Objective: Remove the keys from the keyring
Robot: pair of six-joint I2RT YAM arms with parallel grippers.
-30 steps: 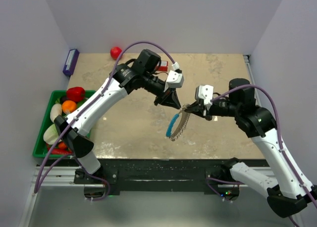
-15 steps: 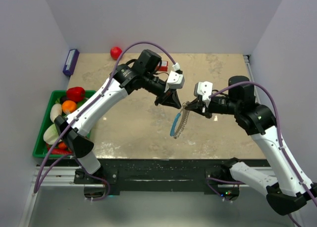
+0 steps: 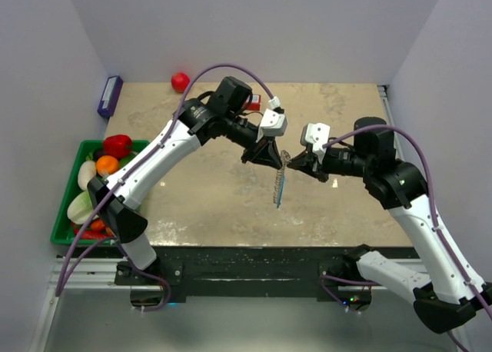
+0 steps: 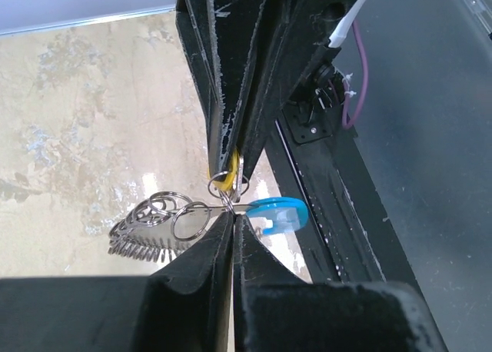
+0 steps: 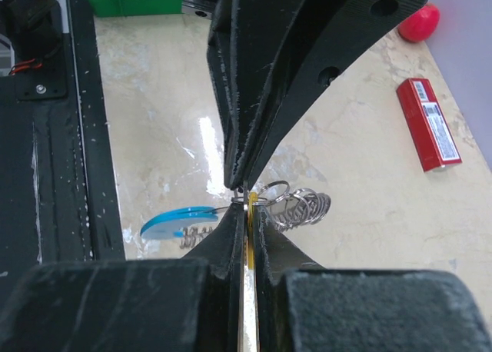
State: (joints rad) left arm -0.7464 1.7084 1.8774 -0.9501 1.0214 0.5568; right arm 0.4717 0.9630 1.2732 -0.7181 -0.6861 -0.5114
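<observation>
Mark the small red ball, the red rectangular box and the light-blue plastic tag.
small red ball point(image 3: 180, 81), top view, centre
red rectangular box point(image 5: 429, 125), right wrist view, top face
light-blue plastic tag point(image 4: 278, 212), left wrist view, middle

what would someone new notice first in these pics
The left gripper and right gripper meet tip to tip over the table, with the keyring dangling between them. The right gripper pinches the small yellow key. A green tray of vegetables sits by its left edge.

keyring point(image 3: 280, 184): hangs between left tool point(image 3: 274, 161) and right tool point(image 3: 292, 166) — above the surface point(image 3: 207, 202)
key point(image 4: 224, 180): in right tool's tip
</observation>
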